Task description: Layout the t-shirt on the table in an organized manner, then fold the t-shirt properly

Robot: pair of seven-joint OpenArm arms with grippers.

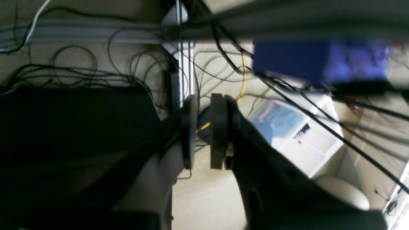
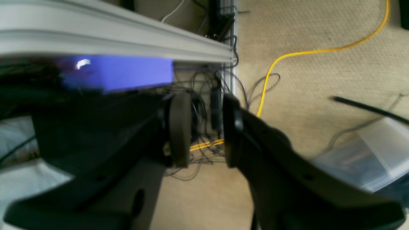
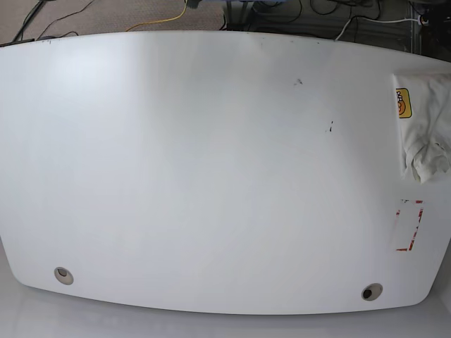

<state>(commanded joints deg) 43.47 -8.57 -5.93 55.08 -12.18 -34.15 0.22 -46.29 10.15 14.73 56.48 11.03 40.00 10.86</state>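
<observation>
The t-shirt (image 3: 421, 123) lies bunched at the right edge of the table (image 3: 211, 176), off-white with a bit of its orange-and-yellow graphic showing and one crumpled corner toward the front. Neither gripper appears in the base view. In the left wrist view my left gripper (image 1: 203, 132) hangs off the table over the carpeted floor, its fingers a small gap apart with nothing between them. My right gripper (image 2: 206, 131) also points at the floor beside the frame, open and empty. The shirt shows in neither wrist view.
Two grey grommet holes (image 3: 63, 275) (image 3: 371, 291) sit near the front edge, and a red-outlined tape mark (image 3: 409, 225) lies below the shirt. Under the table are tangled black cables, a yellow cable (image 2: 271, 70), an aluminium rail (image 2: 127, 41) and a clear plastic bin (image 1: 297, 134).
</observation>
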